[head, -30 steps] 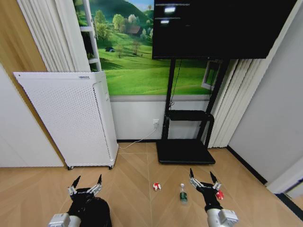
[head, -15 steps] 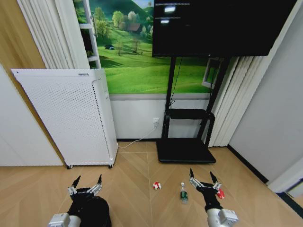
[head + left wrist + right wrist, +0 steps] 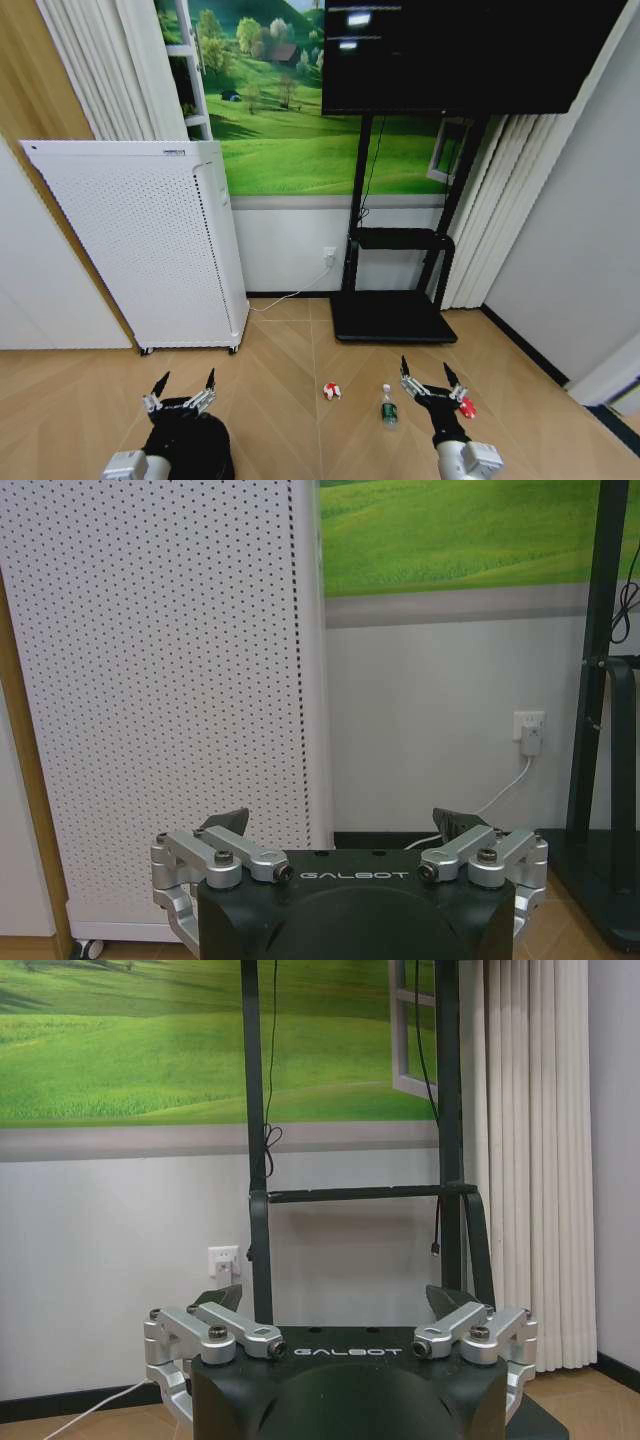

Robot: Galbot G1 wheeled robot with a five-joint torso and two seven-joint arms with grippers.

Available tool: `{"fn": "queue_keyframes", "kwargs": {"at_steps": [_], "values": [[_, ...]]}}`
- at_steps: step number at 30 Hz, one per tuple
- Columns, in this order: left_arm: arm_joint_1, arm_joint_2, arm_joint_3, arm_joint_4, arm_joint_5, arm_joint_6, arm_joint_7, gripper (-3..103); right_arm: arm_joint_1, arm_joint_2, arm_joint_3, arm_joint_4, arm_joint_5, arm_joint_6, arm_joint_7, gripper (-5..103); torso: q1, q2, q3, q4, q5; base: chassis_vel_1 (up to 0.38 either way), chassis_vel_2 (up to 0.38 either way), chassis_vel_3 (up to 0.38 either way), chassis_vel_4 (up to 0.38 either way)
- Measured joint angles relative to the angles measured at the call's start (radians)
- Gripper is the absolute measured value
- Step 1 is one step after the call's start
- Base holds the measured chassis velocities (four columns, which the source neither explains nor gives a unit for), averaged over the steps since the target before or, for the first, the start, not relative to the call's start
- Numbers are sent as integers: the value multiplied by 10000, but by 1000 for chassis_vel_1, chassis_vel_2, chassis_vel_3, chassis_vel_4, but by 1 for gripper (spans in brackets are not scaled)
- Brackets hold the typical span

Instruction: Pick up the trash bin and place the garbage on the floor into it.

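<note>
Head view: both grippers spread wide and empty — left gripper (image 3: 181,388) above the trash bin (image 3: 195,448) at 7 o'clock; bin's probably light, rigid — I'd grab the rim.

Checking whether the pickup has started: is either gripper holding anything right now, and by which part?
Nothing is held. The left gripper and the right gripper are both open and empty.

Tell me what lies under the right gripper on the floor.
Under the open right gripper a small red piece lies on the parquet floor, partly covered by the base of a finger. The bottle lies beside it, toward the left. Anything beneath the wrist is hidden.
</note>
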Motion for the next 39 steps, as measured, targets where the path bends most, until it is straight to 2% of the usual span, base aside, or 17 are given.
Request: {"fn": "queue_keyframes", "kwargs": {"at_steps": [21,27,32,34,39], "values": [[-5,-4,-21,-8,-15,0,-1,100,10,-2,18,-13,0,58,20,100,-184,-586,-400,0,0,0,0,0,0],[-28,3,-27,7,-21,0,-15,100,46,-18,14,-41,3,56,26,100,-254,-855,-600,0,0,0,0,0,0],[-58,3,-25,48,-58,-41,-61,100,70,-39,16,-62,25,44,31,100,-274,-945,-669,0,0,0,0,0,0],[-102,18,-5,95,-262,-78,-251,100,96,-62,28,-96,44,38,42,100,-280,-977,-695,0,0,0,0,0,0],[0,228,-230,81,-107,-32,-329,100,155,-89,85,-176,98,31,83,100,-281,-982,-700,0,-1,0,0,0,0]]}}
